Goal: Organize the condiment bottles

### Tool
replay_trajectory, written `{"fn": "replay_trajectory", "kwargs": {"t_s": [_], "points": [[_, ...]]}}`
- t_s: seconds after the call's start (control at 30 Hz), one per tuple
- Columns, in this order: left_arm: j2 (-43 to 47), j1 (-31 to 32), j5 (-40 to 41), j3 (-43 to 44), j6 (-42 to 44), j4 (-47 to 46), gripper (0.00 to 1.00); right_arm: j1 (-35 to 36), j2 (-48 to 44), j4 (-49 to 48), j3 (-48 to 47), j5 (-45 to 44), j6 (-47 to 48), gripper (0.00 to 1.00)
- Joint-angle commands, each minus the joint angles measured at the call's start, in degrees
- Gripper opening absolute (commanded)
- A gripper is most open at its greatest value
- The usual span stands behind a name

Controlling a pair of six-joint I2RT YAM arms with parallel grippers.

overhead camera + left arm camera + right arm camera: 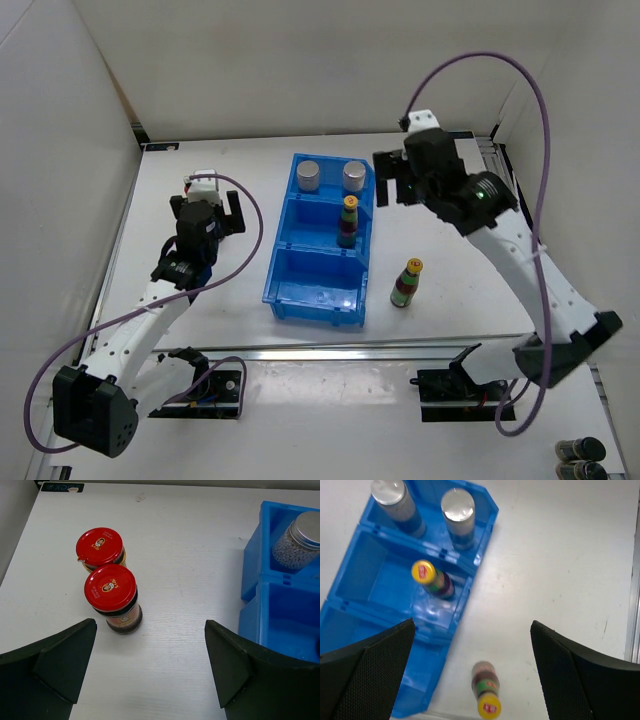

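Two silver-capped bottles (309,175) (354,176) stand in the far compartment of the blue bin (285,270). One yellow-capped bottle (348,220) stands in the middle compartment, and another (405,283) stands on the table right of the bin. Two squat red-capped jars (100,547) (111,590) stand together on the table, ahead and left of my open, empty left gripper (150,655). My right gripper (472,650) is open and empty, high over the bin's far right corner (395,180). The loose yellow-capped bottle (486,692) lies below it.
The bin's near compartment (315,285) holds nothing. White walls close the table at the back and left. The bin's left wall (252,545) is just right of my left gripper. A metal rail (400,350) runs along the near edge.
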State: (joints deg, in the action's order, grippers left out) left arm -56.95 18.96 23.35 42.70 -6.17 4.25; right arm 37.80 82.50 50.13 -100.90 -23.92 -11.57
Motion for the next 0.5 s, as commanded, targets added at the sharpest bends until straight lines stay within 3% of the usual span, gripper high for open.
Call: {"fn": "replay_trajectory", "kwargs": {"t_s": [0.0,0.23,0.47], "points": [[0.3,0.6,-0.9,-0.3,-0.6,-1.1,1.0,-0.5,-5.8,5.1,8.2,-0.4,-3.5,0.99],[-0.2,1.2,-0.9,-0.3,-0.6,-1.1,1.0,-0.5,-12.8,7.2,19.7,4.8,-8.5,0.99],[-0.7,1.2,-0.9,-0.3,-0.6,-1.1,1.0,-0.5,-13.4,6.7,27.1,6.0,-11.1,0.99]]}}
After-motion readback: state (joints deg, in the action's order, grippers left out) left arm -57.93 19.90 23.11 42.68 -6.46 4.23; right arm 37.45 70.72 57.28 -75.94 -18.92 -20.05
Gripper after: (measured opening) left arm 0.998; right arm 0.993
